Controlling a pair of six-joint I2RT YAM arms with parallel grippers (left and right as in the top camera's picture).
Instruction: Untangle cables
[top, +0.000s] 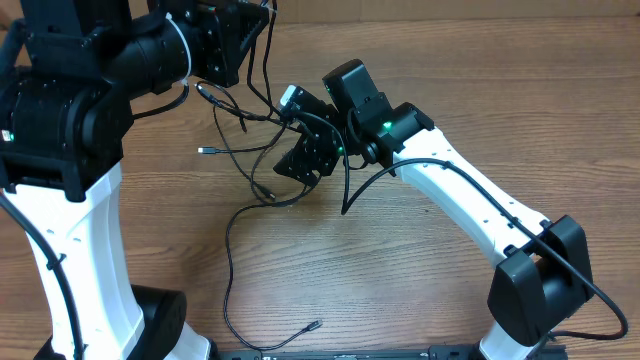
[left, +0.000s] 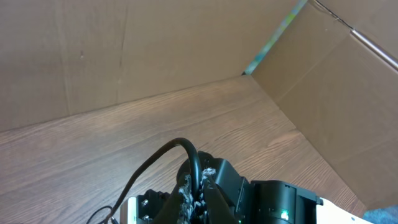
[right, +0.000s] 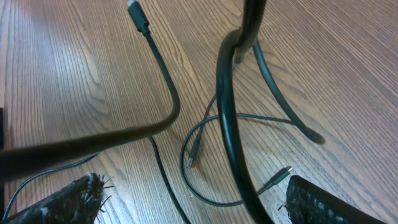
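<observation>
The thin black flexible cables (top: 228, 250) are hanging partly from the left gripper and partly lying on the brown wood-grain table (top: 400, 280), tangling beneath the right gripper (top: 303, 160).

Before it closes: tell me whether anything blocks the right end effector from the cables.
Nothing visible does. The open right end effector hangs just over the cables, with one strand passing between its fingers and more on the table beneath.

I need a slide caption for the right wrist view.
Open jaws above loose black cables on the wood table.
</observation>
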